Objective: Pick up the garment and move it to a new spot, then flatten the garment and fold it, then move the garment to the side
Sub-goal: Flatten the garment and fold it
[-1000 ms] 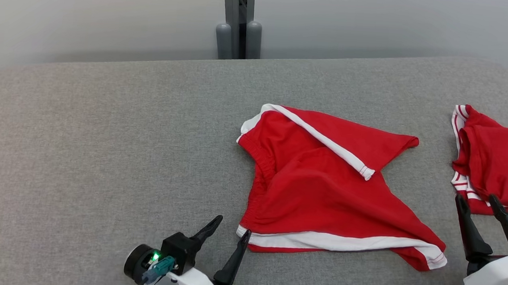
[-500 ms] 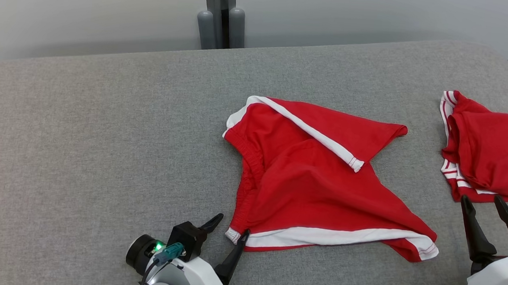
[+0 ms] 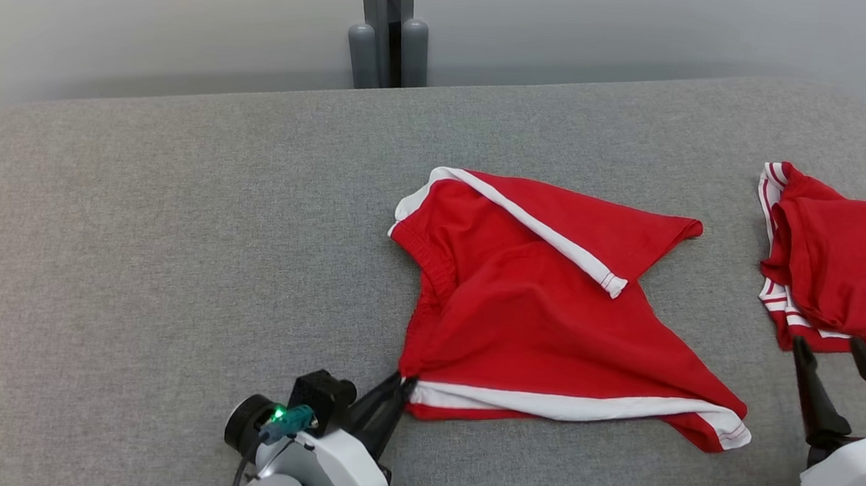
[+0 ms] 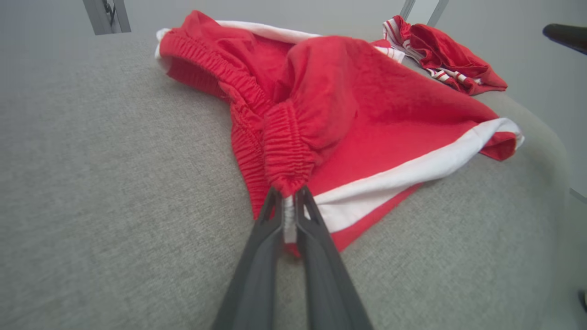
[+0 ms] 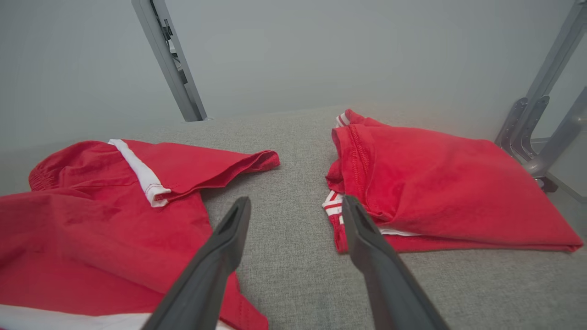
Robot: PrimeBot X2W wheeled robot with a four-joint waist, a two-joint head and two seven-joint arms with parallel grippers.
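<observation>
The garment (image 3: 542,319), red knit shorts with white side bands and a gathered elastic waistband, lies crumpled on the grey woven surface (image 3: 136,237). It spreads away ahead and to the right of the left gripper (image 4: 288,196). That gripper's two dark fingers are pressed together on the near corner, where the waistband meets the white band, and the cloth is pinched between their tips. One leg is folded over, its white band running diagonally across the top. Past the shorts' far hem, the right gripper (image 3: 828,345) has its fingers spread wide and holds nothing. Just ahead of its tips lies a second red garment (image 3: 847,264), folded flat and striped white at the edge. A grey metal post (image 3: 387,26) stands behind the surface.
</observation>
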